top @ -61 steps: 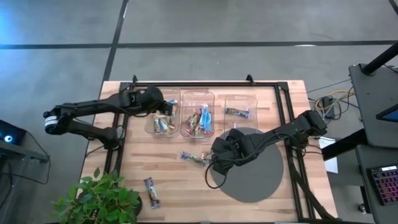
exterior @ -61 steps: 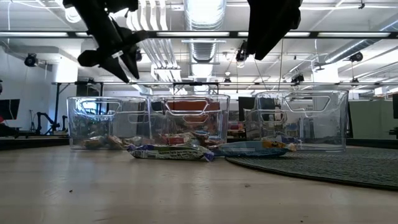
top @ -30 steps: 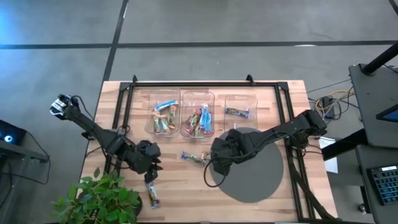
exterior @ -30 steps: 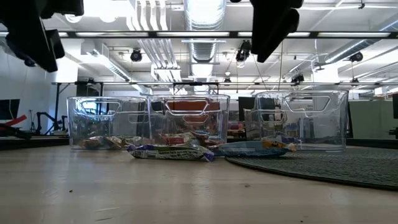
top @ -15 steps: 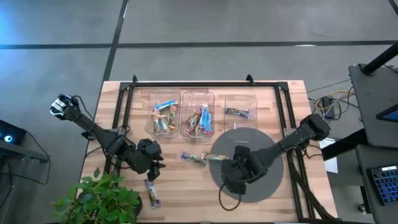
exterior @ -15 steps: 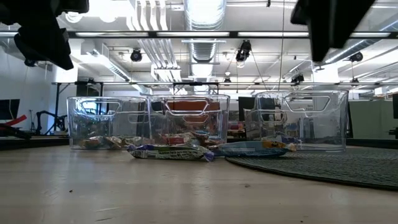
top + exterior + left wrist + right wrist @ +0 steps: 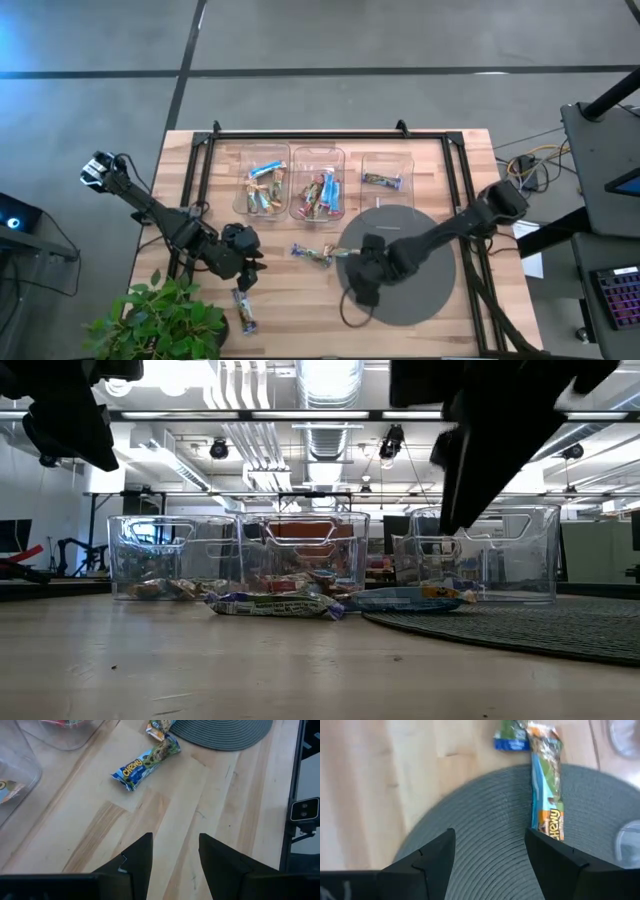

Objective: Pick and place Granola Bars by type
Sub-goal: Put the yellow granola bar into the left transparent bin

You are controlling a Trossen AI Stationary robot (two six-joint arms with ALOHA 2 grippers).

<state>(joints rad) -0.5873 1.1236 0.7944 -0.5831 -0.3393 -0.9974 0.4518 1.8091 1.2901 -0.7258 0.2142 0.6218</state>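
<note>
Two granola bars lie end to end: a blue bar (image 7: 312, 254) (image 7: 145, 763) on the wood, and a blue-orange bar (image 7: 547, 805) with one end on the round grey mat (image 7: 400, 290). A purple bar (image 7: 243, 310) lies flat near the table's near left corner. More bars lie in three clear bins (image 7: 262, 188). My left gripper (image 7: 246, 274) (image 7: 175, 855) hovers open just beyond the purple bar, touching nothing. My right gripper (image 7: 358, 288) (image 7: 490, 855) hovers open over the mat's left part, nearer than the two bars.
The bins (image 7: 318, 192) (image 7: 386, 180) stand in a row along the far side, inside a black frame (image 7: 205, 190). A potted plant (image 7: 165, 320) overhangs the near left corner beside the purple bar. Bare wood lies between the mat and the purple bar.
My left gripper swung from above the left bin toward the near left of the table and then held still above the purple bar. My right gripper moved toward the near edge over the mat, then a little back to the left. No bar has moved.
</note>
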